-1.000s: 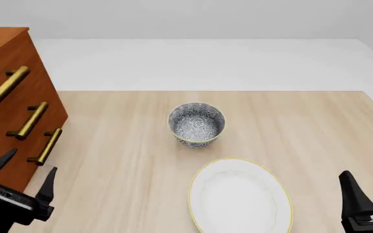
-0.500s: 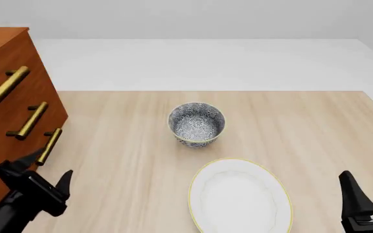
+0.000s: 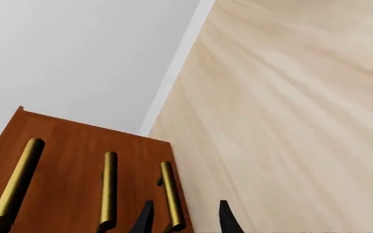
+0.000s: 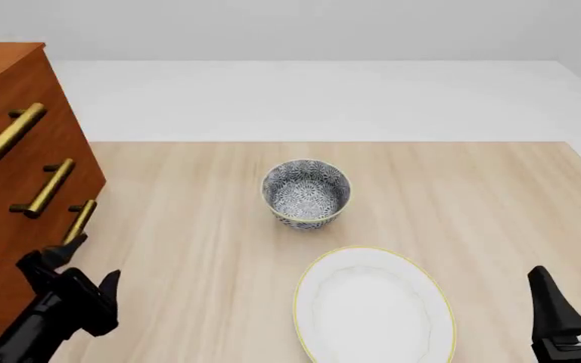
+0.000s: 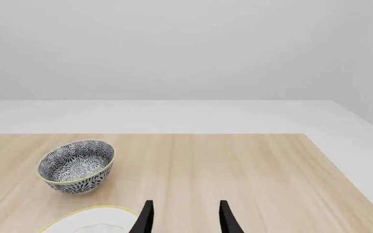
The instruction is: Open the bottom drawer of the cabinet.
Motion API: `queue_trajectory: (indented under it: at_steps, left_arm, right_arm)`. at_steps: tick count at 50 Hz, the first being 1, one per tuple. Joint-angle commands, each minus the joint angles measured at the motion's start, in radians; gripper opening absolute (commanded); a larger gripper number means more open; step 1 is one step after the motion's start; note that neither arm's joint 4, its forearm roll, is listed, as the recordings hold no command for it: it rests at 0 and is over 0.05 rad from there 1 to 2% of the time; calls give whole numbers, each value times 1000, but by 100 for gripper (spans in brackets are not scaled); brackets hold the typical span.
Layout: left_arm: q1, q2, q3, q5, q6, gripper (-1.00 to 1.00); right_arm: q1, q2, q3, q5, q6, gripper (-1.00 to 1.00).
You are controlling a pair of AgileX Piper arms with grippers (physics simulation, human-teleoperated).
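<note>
Cabinet point(image 4: 13, 174) fills left edge of front view, three brass handles stepping down its face. Bottom drawer point(image 4: 38, 253) lowest, shut flush, its handle point(image 4: 79, 221) just above left gripper point(image 4: 69, 274) at lower left. Left gripper's jaws spread wide, nothing between them, tips near handle's lower end. Right gripper point(image 4: 573, 291) at lower right corner, jaws apart, holding nothing. Patterned bowl point(image 4: 306, 193) mid-frame, white plate point(image 4: 374, 306) below it.

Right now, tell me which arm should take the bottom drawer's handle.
Left. The left gripper, open, sits just below the bottom drawer's brass handle, and its wrist view looks straight at the cabinet. The right gripper is across the table beyond the plate.
</note>
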Motion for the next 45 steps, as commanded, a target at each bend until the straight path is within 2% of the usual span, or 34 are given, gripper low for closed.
queue_trajectory:
  at_steps: [1, 24, 45]
  left_arm:
    - [22, 65, 0, -51, 38, 100]
    - [59, 70, 0, -51, 92, 100]
    - [107, 96, 0, -51, 89, 100]
  right_arm:
    - [0, 0, 0, 0, 0, 100]
    - [0, 0, 0, 0, 0, 100]
    - [0, 0, 0, 0, 0, 100]
